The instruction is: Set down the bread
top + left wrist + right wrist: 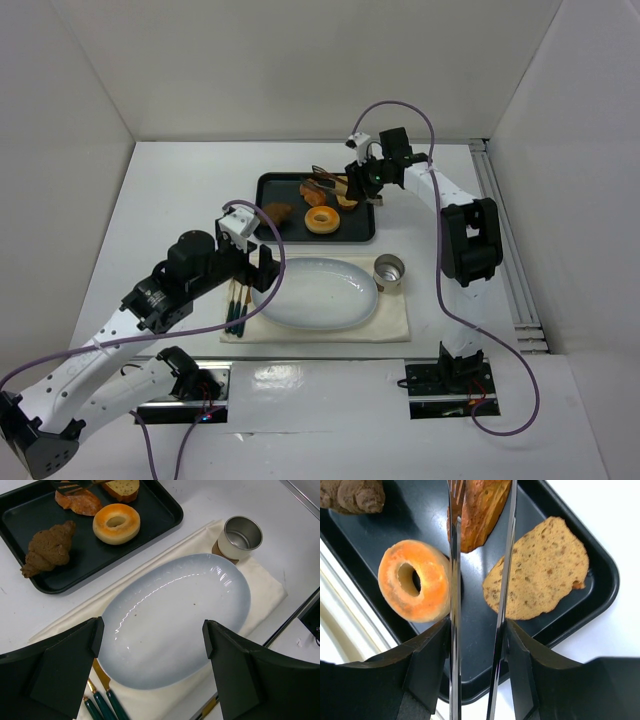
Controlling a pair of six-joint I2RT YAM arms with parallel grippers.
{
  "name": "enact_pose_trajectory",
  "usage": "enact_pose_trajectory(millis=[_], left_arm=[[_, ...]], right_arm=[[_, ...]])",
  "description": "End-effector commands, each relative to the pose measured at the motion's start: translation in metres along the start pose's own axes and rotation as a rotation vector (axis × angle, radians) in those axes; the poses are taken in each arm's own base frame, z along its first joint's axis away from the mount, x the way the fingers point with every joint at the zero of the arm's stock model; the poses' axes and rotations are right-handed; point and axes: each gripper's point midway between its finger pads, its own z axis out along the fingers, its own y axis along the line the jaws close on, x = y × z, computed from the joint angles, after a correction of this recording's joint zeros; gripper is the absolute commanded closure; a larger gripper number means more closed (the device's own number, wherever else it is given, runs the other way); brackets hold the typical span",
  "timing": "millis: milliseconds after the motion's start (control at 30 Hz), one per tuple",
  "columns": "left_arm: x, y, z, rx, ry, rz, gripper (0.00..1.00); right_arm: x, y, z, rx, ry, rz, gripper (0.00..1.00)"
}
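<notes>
Bread [481, 515] lies between tongs [454, 605] clamped in right gripper [477, 630]; left gripper [152, 630] gapes wide.

The right gripper [365, 188] holds tongs [326, 178] over the bread [312, 189] in a black tray [268, 182] that also carries a ring donut [322, 219], while the left gripper [270, 272] hovers above the left end of a white oval plate [330, 298] resting on a cloth [396, 320].

No writing can be read anywhere (not even a logo).
</notes>
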Motion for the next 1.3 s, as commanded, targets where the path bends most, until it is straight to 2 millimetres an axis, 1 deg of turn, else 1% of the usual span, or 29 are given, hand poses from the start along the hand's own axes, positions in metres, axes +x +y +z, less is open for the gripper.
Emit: enact_pose_trajectory(millis=[0,133,167,200,367,400,467,500,567,600,633,700,733,767,800,833,867,900,933,1033,1067,1100,1167,1200,1233,1267], left_arm=[[-0.01,-0.002,-0.001,0.011,-0.048,0.031,0.0],[-0.012,-0.002,-0.003,0.012,-0.057,0.031,0.0],[-0.015,-0.002,-0.003,0.014,-0.066,0.032,0.0],[-0.015,-0.002,-0.003,0.014,-0.066,0.032,0.0],[-0.015,-0.002,-0.003,0.014,-0.066,0.032,0.0],[-0.015,-0.002,-0.003,0.014,-0.066,0.032,0.0],[-0.017,-0.003,-0.005,0.015,-0.075,0.033,0.0],[-0.017,-0.003,-0.005,0.015,-0.075,0.033,0.0],[-0.017,-0.003,-0.005,0.015,-0.075,0.033,0.0],[-0.017,-0.003,-0.005,0.015,-0.075,0.033,0.0],[-0.017,-0.003,-0.005,0.015,-0.075,0.033,0.0],[-0.017,-0.003,-0.005,0.015,-0.075,0.033,0.0],[-0.017,-0.003,-0.005,0.015,-0.075,0.033,0.0],[-0.017,-0.003,-0.005,0.015,-0.075,0.033,0.0],[-0.017,-0.003,-0.005,0.015,-0.075,0.033,0.0],[-0.017,-0.003,-0.005,0.015,-0.075,0.033,0.0],[-0.017,-0.003,-0.005,0.015,-0.075,0.033,0.0],[-0.017,-0.003,-0.005,0.015,-0.075,0.033,0.0],[-0.017,-0.003,-0.005,0.015,-0.075,0.033,0.0],[-0.017,-0.001,-0.005,0.006,-0.076,0.032,0.0],[-0.017,-0.001,-0.005,0.006,-0.076,0.032,0.0],[-0.017,-0.001,-0.005,0.006,-0.076,0.032,0.0],[-0.017,-0.001,-0.005,0.006,-0.076,0.032,0.0],[-0.017,0.0,-0.005,-0.003,-0.078,0.032,0.0],[-0.017,0.0,-0.005,-0.003,-0.078,0.032,0.0],[-0.017,0.0,-0.005,-0.003,-0.078,0.032,0.0]], right_arm=[[0.014,0.009,0.003,-0.026,0.049,0.039,0.45],[0.016,0.013,0.002,-0.039,0.055,0.055,0.45],[0.022,0.015,0.003,-0.044,0.071,0.065,0.45],[0.023,0.018,0.002,-0.059,0.076,0.072,0.45],[0.026,0.022,0.001,-0.072,0.089,0.102,0.45],[0.026,0.026,0.003,-0.079,0.091,0.096,0.45],[0.023,0.025,0.0,-0.07,0.098,0.098,0.45],[0.025,0.03,0.004,-0.079,0.108,0.104,0.47],[0.024,0.029,0.003,-0.071,0.111,0.104,0.52],[0.026,0.033,0.008,-0.081,0.121,0.101,0.57],[0.024,0.033,0.007,-0.081,0.121,0.101,0.63],[0.024,0.034,0.006,-0.08,0.122,0.11,0.68],[0.024,0.035,0.007,-0.089,0.119,0.111,0.73],[0.024,0.035,0.007,-0.089,0.119,0.111,0.92],[0.017,0.035,0.004,-0.084,0.101,0.1,0.95],[0.022,0.036,0.004,-0.086,0.11,0.106,0.95],[0.016,0.035,0.002,-0.081,0.092,0.095,0.95],[0.014,0.038,-0.001,-0.089,0.086,0.094,0.95],[0.015,0.034,-0.003,-0.082,0.085,0.1,0.94],[0.002,0.039,-0.013,-0.089,0.041,0.077,0.94],[-0.003,0.036,-0.02,-0.077,0.02,0.071,0.94],[-0.004,0.038,-0.023,-0.076,0.018,0.069,0.94],[-0.019,0.042,-0.035,-0.072,-0.032,0.04,0.94],[-0.02,0.038,-0.041,-0.061,-0.04,0.043,0.94],[-0.026,0.039,-0.046,-0.054,-0.06,0.03,0.94],[-0.026,0.037,-0.051,-0.046,-0.065,0.033,0.94]])
